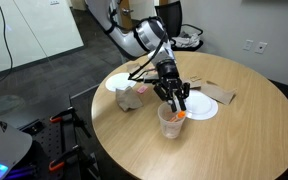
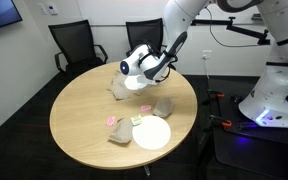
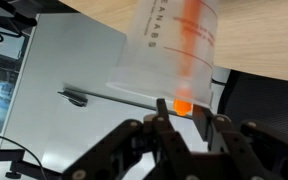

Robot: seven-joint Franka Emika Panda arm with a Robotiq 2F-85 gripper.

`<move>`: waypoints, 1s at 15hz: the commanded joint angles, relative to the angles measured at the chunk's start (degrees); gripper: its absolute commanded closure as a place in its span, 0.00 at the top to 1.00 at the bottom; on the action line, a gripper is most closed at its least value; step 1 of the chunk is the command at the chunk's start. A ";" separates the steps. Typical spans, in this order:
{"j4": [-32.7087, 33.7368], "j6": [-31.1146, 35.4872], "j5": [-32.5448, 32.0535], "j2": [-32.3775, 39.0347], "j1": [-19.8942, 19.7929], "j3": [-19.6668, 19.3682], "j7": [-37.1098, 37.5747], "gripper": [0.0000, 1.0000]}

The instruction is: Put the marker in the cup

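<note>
Grey carpet and two black chairs (image 2: 74, 45) are seen round a round wooden table (image 2: 84, 125). Dark lettering on the cup (image 3: 169, 45) can be made out in the wrist view, roughly "ENABS", with the start cut off. The marker (image 3: 189, 40) is seen as an orange streak through the clear wall. Its end is flanked by the narrowly set fingers of the gripper (image 3: 183, 118); actual contact can't be told. In an exterior view the cup is stood near the table edge, just beside a white plate (image 1: 201, 108), and lots of bare wood is left alongside.
</note>
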 commanded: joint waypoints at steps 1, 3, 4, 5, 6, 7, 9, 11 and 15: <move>1.70 -1.36 1.42 0.75 0.76 -0.59 1.03 0.68; 1.61 -1.34 1.52 0.43 0.84 -0.63 1.20 0.81; 1.43 -1.29 1.55 0.12 0.89 -0.64 1.34 0.89; 0.93 -1.14 1.52 -0.54 0.94 -0.62 1.56 0.96; 0.26 -1.10 1.61 -1.30 0.95 -0.52 1.51 1.00; -0.78 -0.93 1.53 -2.30 0.98 -0.39 1.22 1.00; -2.39 -0.73 1.13 -3.99 1.27 -0.39 1.59 1.00; -4.32 -0.68 0.80 -6.13 1.66 -0.41 2.42 1.00; -8.93 -0.87 -0.17 -12.16 2.38 -0.20 4.82 1.00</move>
